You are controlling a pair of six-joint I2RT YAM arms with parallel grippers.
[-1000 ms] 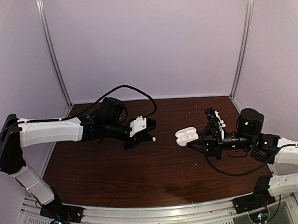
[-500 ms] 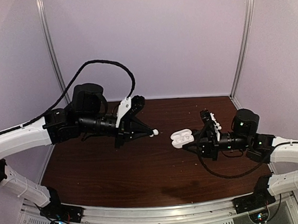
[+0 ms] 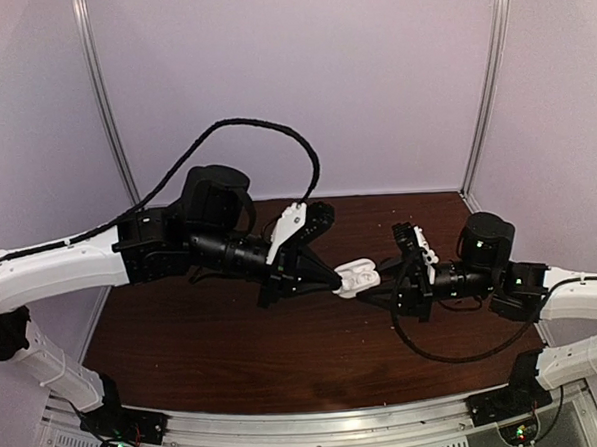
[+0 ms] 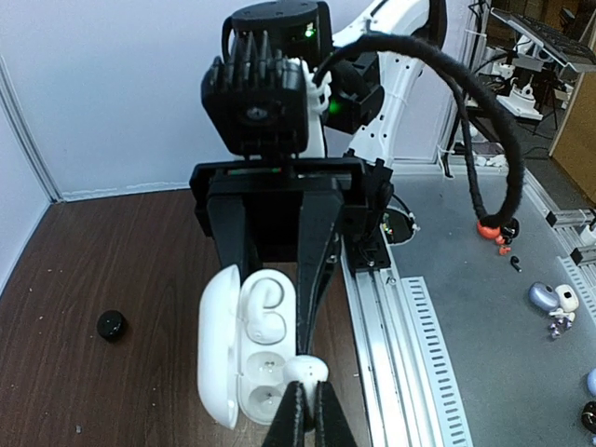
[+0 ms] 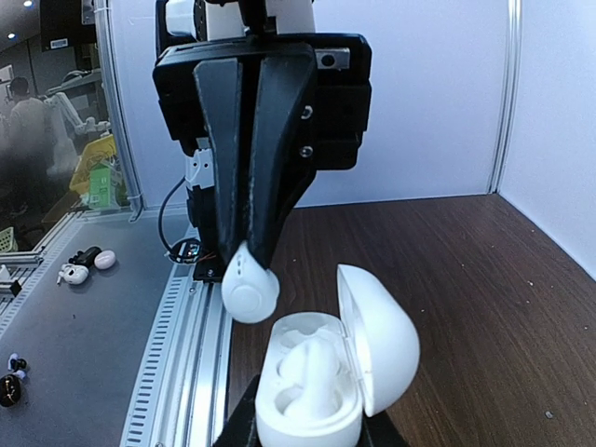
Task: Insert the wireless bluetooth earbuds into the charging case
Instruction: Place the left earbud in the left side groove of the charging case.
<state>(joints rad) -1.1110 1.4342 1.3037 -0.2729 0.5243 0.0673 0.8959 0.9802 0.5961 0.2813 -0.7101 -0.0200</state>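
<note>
My right gripper (image 3: 384, 283) is shut on the base of the white charging case (image 3: 357, 276), held above the table with its lid swung open. One white earbud (image 4: 260, 304) lies seated in the case (image 4: 244, 349), and two round sockets beside it stand empty. My left gripper (image 4: 306, 396) is shut on a second white earbud (image 4: 308, 370), which hangs at the case's rim, just off the empty sockets. From the right wrist that earbud (image 5: 250, 291) hovers above the left edge of the case (image 5: 312, 400). A small black bud (image 4: 112, 325) lies on the wood.
The brown table (image 3: 234, 337) ends in an aluminium rail (image 3: 319, 423) at the near edge. Lilac walls close in the back and sides. The left arm's black cable (image 3: 264, 135) loops high above the table. Both arms meet over the table's middle.
My left arm has swung right and forward with the white earbud, from well left of the case to its rim. My right arm has brought the open case slightly left.
</note>
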